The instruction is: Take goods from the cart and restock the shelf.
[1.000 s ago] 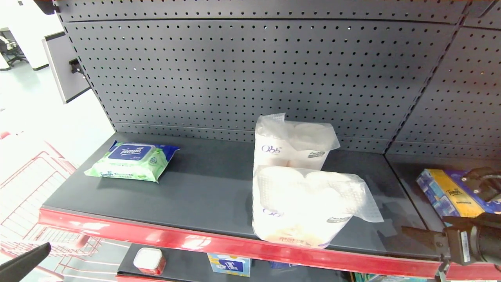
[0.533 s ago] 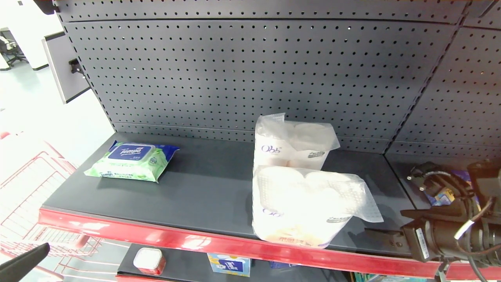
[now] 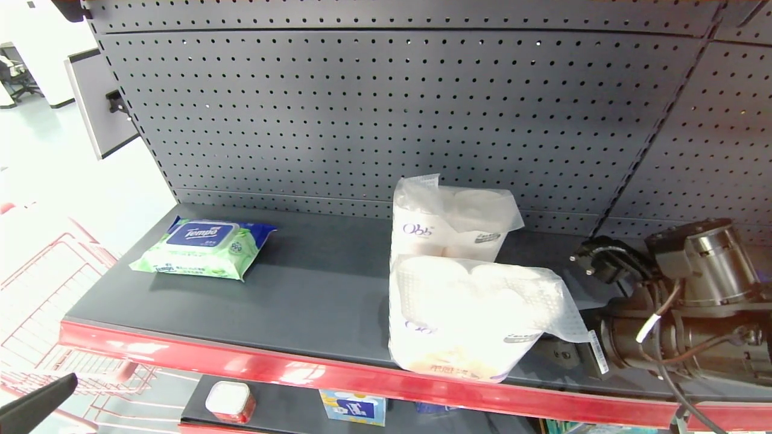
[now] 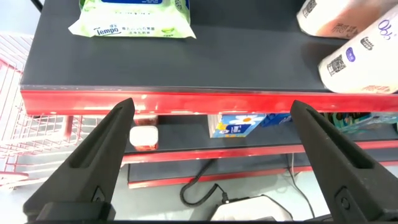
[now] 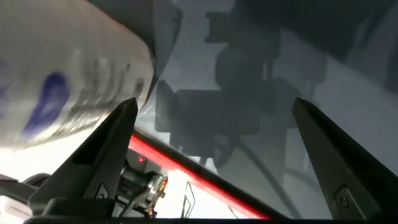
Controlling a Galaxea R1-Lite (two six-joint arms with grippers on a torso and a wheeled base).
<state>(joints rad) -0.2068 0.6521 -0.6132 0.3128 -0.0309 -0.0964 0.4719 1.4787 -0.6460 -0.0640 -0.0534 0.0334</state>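
A green and blue wet-wipes pack (image 3: 204,248) (image 4: 130,18) lies at the shelf's left. Two white toilet-roll packs stand mid-shelf: one at the back (image 3: 449,220), one at the front edge (image 3: 470,316) (image 4: 360,53). My right gripper (image 5: 214,106) is open, low over the shelf just right of the front pack (image 5: 68,93), which lies beside one finger. In the head view its fingers are partly hidden behind that pack's plastic flap. My left gripper (image 4: 211,104) is open and empty, held below and in front of the red shelf edge (image 4: 205,99).
A red wire cart (image 3: 54,313) stands at the left, below shelf height. The lower shelf holds a small white jar with a red base (image 3: 229,401) and a blue tissue box (image 3: 354,407). Pegboard (image 3: 386,114) backs the shelf.
My right arm has moved left along the shelf toward the front toilet-roll pack and now covers the yellow and blue box seen earlier at the right. The left gripper has kept still.
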